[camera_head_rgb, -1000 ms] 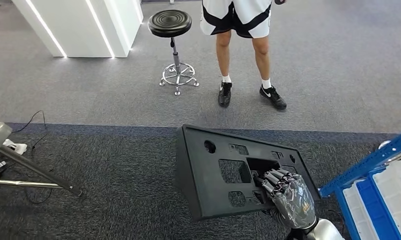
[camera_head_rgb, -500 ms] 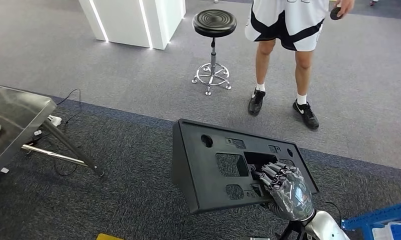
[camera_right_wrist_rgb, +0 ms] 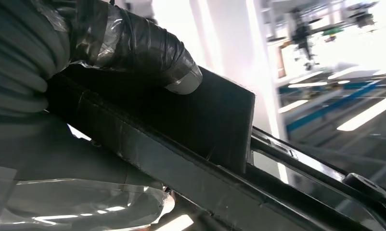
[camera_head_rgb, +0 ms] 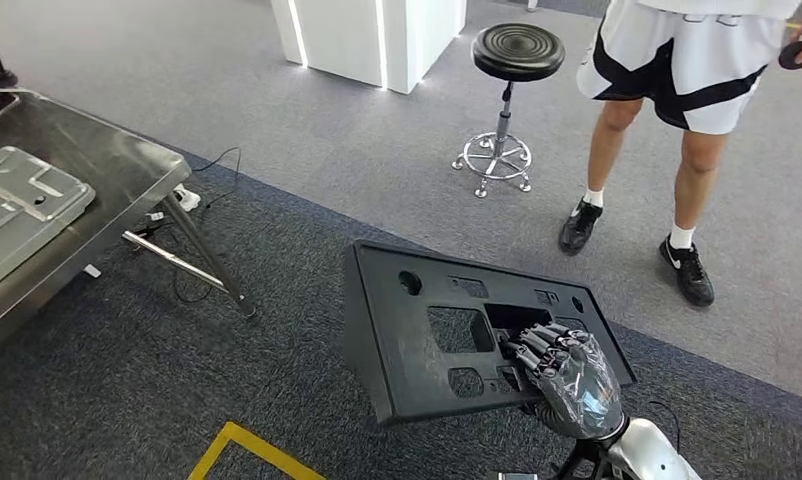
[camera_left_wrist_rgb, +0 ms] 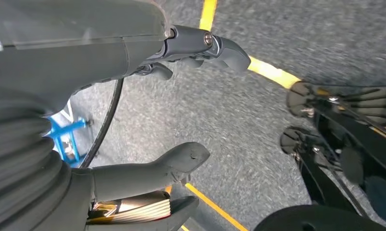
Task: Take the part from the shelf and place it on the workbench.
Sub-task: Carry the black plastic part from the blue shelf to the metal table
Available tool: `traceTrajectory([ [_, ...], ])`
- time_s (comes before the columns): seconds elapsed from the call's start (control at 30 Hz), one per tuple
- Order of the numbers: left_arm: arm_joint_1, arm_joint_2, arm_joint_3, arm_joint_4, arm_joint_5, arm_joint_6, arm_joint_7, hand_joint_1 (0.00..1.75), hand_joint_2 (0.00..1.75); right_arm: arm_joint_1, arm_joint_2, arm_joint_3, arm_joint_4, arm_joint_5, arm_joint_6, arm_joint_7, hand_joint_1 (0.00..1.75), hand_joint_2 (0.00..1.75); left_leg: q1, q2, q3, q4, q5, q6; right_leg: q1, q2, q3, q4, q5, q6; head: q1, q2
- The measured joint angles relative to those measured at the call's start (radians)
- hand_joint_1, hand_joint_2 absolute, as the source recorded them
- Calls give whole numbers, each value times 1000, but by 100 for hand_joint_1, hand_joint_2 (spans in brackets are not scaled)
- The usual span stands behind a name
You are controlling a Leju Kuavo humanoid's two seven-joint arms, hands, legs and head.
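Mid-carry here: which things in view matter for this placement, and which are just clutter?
Job:
black part, held by right hand
steel workbench, ahead to the left

Lying about:
grey metal plate on the workbench
black stool
person standing by
cables on the floor
yellow floor tape

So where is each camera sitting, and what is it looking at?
Head view: high on the robot, looking down at the carpet, the workbench, a person, and the right robot hand gripping the black part.
Left wrist view: behind the left robot hand, facing the floor; fingers apart, holding nothing.
Right wrist view: behind the right robot hand, close on the part.
Shared: head and right wrist views both show the part.
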Motion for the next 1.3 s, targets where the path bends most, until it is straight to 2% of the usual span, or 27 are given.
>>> traceTrajectory([
  [0.07, 1, 0, 0, 0, 0, 1, 2, 0, 175, -3, 0, 0, 0, 0, -1, 0, 175, 175, -10, 40, 71, -135, 51, 14, 3, -25, 8, -1, -6, 4, 0, 0],
  [0.13, 1, 0, 0, 0, 0, 1, 2, 0, 175, -4, 0, 0, 1, 0, -3, 1, 175, 175, -23, 65, 103, -200, 63, 29, 4, -45, 14, -5, -10, 13, 0, 0],
  [0.2, 5, 0, 0, 0, 0, 0, 1, 0, 175, -5, 0, 0, 1, -1, -3, 1, 175, 175, -27, 47, 107, -212, 65, 41, 3, -61, 23, -12, -12, 24, 0, 0],
  [0.23, 8, 1, 0, 1, 0, 0, 1, 0, 175, -6, 0, 0, 1, -1, -3, 1, 175, 175, -25, 36, 113, -222, 69, 45, 1, -52, 28, -10, -15, 29, 0, 0],
  [0.3, 9, 1, 0, 1, 1, -2, 0, 0, 175, -9, 0, 0, 3, -2, -3, 2, 175, 175, -18, 15, 131, -243, 78, 56, -2, 4, 14, 33, -45, 35, 1, 0],
  [0.33, 8, 1, 0, 1, 1, -3, 0, 0, 175, -9, -1, 0, 4, -3, -2, 3, 175, 175, -17, 4, 133, -247, 81, 59, -4, 38, -11, 83, -71, 36, 2, 0],
  [0.37, 5, 1, 1, 1, 1, -4, 0, 0, 175, -8, -1, 0, 7, -4, -1, 4, 175, 175, -16, -8, 133, -247, 81, 62, -5, 58, -46, 146, -100, 37, 2, 0],
  [0.4, 3, 1, 1, 1, 2, -4, -1, 0, 175, -8, -2, 0, 10, -4, 1, 6, 175, 175, -16, -22, 133, -246, 80, 62, -5, 66, -80, 204, -120, 38, 2, 0],
  [0.43, 2, 1, 1, 1, 3, -4, 0, 0, 175, -7, -3, 0, 13, -4, 2, 6, 175, 175, -16, -37, 133, -243, 79, 62, -5, 69, -104, 238, -121, 39, 2, 0],
  [0.47, 3, 1, 1, 1, 3, -5, 0, 0, 175, -7, -3, 0, 15, -4, 3, 8, 175, 175, -15, -52, 134, -240, 77, 61, -6, 70, -112, 238, -103, 41, 2, 0],
  [0.5, 4, 0, 1, 1, 3, -5, 0, 0, 175, -8, -3, 0, 17, -4, 4, 8, 175, 175, -14, -67, 134, -235, 74, 58, -8, 73, -101, 201, -67, 42, 2, 0],
  [0.57, 5, 0, 1, 1, 3, -6, 0, 0, 175, -10, -4, 0, 18, -4, 4, 9, 175, 175, -12, -96, 132, -220, 65, 49, -16, 112, -53, 79, 2, 45, 2, 0],
  [0.63, 5, 2, 2, 1, 3, -6, -1, 0, 175, -11, -6, 0, 19, -4, 4, 10, 175, 175, -10, -121, 121, -206, 58, 38, -20, 153, -27, 12, 22, 46, 2, 0],
  [0.67, 5, 2, 2, 1, 3, -6, -1, 0, 175, -11, -7, 0, 20, -4, 4, 10, 175, 175, -8, -134, 114, -204, 58, 32, -18, 159, -25, 9, 17, 43, 1, 0],
  [0.7, 7, 3, 2, 1, 3, -6, -1, 0, 175, -12, -7, 0, 20, -4, 5, 11, 175, 175, -6, -147, 110, -204, 59, 27, -17, 147, -24, 6, 18, 38, 1, 0],
  [0.73, 9, 2, 2, 1, 3, -7, -1, 0, 175, -15, -8, 0, 20, -4, 8, 13, 175, 175, -4, -143, 108, -202, 58, 22, -17, 134, -21, 2, 19, 32, 1, 0],
  [0.8, 11, 2, 2, 2, 3, -7, 0, 0, 175, -22, -8, 0, 20, -4, 22, 22, 175, 175, -6, -89, 90, -161, 34, 13, -18, 105, -11, -8, 21, 19, -1, 0],
  [0.87, 7, 2, 3, 2, 3, -6, 0, 0, 175, -31, -11, 0, 23, 4, 49, 41, 175, 175, -5, -24, 34, -50, -20, 5, -13, 74, -5, -13, 19, 11, -3, 0],
  [0.93, 4, 2, 4, 2, 3, -6, 0, 0, 175, -48, -16, 0, 32, 26, 83, 67, 175, 175, -1, -9, -25, 51, -51, 2, -9, 41, -3, -13, 14, 8, -3, 0],
  [0.97, 4, 1, 5, 2, 3, -6, 1, 0, 175, -62, -19, 0, 40, 40, 103, 80, 175, 175, 0, -7, -32, 58, -41, 2, -7, 25, -1, -13, 12, 8, -3, 0],
  [1.03, 7, 2, 6, 2, 3, -6, 2, 0, 175, -99, -24, 0, 58, 59, 148, 103, 175, 175, 0, 8, 9, -34, 24, 7, -5, -1, 6, -13, 6, 11, -3, 0],
  [1.07, 7, 2, 6, 2, 3, -6, 2, 0, 175, -120, -26, 0, 67, 63, 169, 112, 175, 175, -4, 34, 42, -101, 53, 10, -4, -12, 10, -13, 3, 14, -3, 0],
  [1.13, 5, 2, 6, 2, 3, -6, 3, 0, 175, -165, -29, 1, 86, 67, 211, 124, 175, 175, -17, 72, 82, -188, 78, 22, 1, -32, 16, -12, -4, 22, -3, 0],
  [1.17, 4, 2, 6, 2, 2, -6, 3, 0, 175, -190, -30, 3, 96, 70, 231, 130, 175, 175, -23, 77, 85, -200, 75, 27, 2, -43, 18, -13, -7, 27, -2, 0],
  [1.23, 3, 2, 6, 2, 0, -4, 4, 0, 175, -240, -29, 13, 113, 80, 262, 139, 175, 175, -24, 52, 87, -208, 77, 38, 1, -61, 24, -14, -12, 39, -2, 0],
  [1.27, 4, 2, 6, 2, -1, -4, 5, 0, 175, -262, -27, 20, 120, 84, 273, 144, 175, 175, -22, 38, 91, -214, 80, 43, -1, -48, 27, -9, -18, 44, -2, 0],
  [1.3, 4, 2, 6, 2, -2, -3, 6, 0, 175, -283, -24, 26, 126, 87, 282, 148, 175, 175, -19, 26, 96, -220, 82, 49, -3, -22, 20, 13, -33, 48, -2, 0],
])
